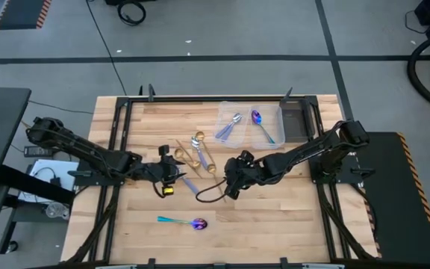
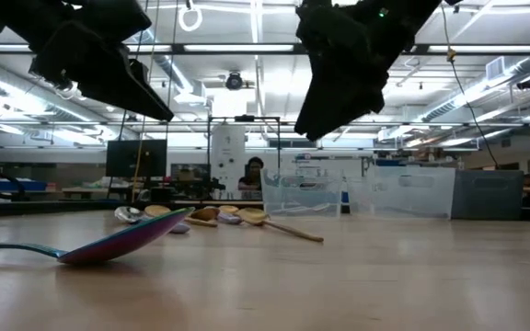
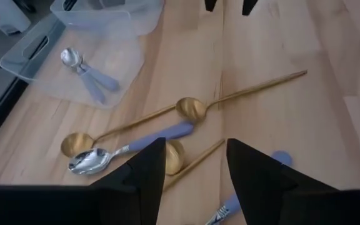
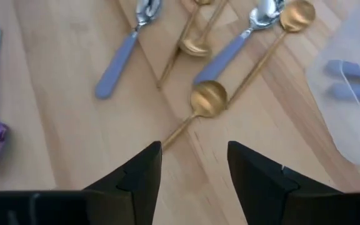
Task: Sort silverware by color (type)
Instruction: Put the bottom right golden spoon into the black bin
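A cluster of gold spoons (image 1: 200, 153) and silver spoons with lavender handles (image 3: 92, 160) lies flat on the wooden table's middle. One purple-blue spoon with a teal handle (image 1: 187, 222) lies alone near the front edge. My left gripper (image 1: 172, 170) hovers open above the cluster's left side, with a gold spoon bowl (image 3: 175, 156) showing below between its fingers. My right gripper (image 1: 230, 175) hovers open to the cluster's right, above the handle of a gold spoon (image 4: 208, 99). Neither holds anything.
A clear plastic compartment tray (image 1: 254, 112) stands at the far right. It holds silver lavender-handled spoons (image 1: 230, 125) in one compartment and a purple-blue spoon (image 1: 261, 125) in another. A dark cable loop (image 1: 207, 196) hangs by my right gripper. Bare wood lies at the front right.
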